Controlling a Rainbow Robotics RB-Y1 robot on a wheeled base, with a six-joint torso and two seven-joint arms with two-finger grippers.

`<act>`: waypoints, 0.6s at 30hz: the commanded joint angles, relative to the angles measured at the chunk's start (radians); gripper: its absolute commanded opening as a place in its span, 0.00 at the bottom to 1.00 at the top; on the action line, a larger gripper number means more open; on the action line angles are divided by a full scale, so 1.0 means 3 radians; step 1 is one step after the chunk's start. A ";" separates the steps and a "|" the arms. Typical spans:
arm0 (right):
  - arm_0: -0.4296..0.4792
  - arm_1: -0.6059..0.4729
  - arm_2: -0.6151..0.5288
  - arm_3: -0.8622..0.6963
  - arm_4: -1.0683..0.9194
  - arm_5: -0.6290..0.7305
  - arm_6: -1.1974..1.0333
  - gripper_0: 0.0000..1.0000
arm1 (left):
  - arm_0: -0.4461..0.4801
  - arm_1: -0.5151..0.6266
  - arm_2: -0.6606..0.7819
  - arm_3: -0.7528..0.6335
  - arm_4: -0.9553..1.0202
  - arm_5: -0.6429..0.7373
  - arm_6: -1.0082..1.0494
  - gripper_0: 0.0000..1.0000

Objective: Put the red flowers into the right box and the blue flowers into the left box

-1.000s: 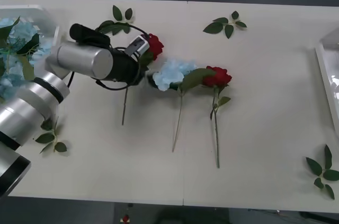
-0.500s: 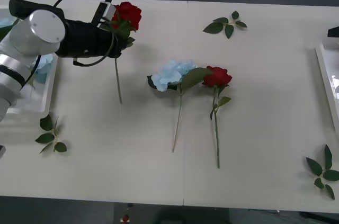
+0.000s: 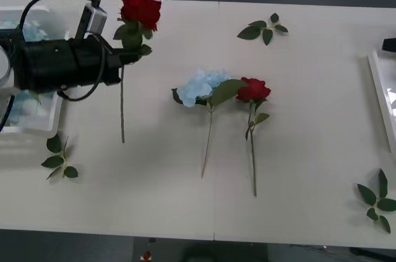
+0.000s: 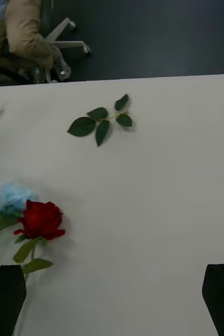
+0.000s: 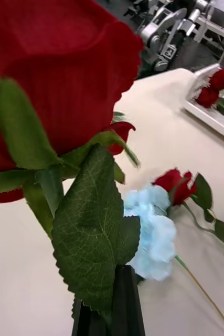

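My left gripper (image 3: 127, 54) is shut on the stem of a red flower (image 3: 141, 8) just under its head. The flower is held off the table with its stem hanging down. In the left wrist view the black fingers (image 5: 114, 307) pinch the stem below that red flower (image 5: 54, 79). Another red flower (image 3: 253, 89) and a blue flower (image 3: 199, 85) lie side by side mid-table. The left box (image 3: 37, 129) sits at the left edge, partly hidden behind my arm. The right box (image 3: 382, 88) is at the right edge and holds red flowers (image 5: 214, 89). My right gripper (image 4: 112, 299) hovers open over bare table.
Loose green leaf sprigs lie at the far middle (image 3: 263, 28), the near left (image 3: 59, 158) and the near right corner (image 3: 377, 200). The table's near edge runs along the bottom of the front view. A chair base and a seated person are beyond the far edge.
My left gripper closed on the red flower's stem, lifted it off the table, and drew back to the left with it. The other flowers have not moved.
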 commanded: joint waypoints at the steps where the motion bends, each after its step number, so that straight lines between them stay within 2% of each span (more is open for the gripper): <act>1: 0.0159 -0.0109 -0.0080 -0.0216 -0.0470 -0.0006 0.0208 0.99 | 0.0343 0.0039 0.0023 -0.0626 -0.0019 -0.0052 -0.0124 0.00; 7: 0.0373 -0.0109 -0.0131 -0.0262 -0.0904 -0.0006 0.0566 0.99 | 0.0584 -0.0252 0.0023 -0.1117 -0.0403 -0.0057 -0.0308 0.00; 13: 0.0619 -0.0073 -0.0136 -0.0256 -0.1319 -0.0011 0.1021 0.99 | 0.0578 -0.0722 0.0023 -0.1122 -0.0577 -0.0088 -0.0615 0.00; 18: 0.0772 0.0095 -0.0126 -0.0262 -0.1538 -0.0011 0.1461 0.99 | 0.0502 -0.1050 -0.0048 -0.1122 -0.0617 -0.0210 -0.0696 0.00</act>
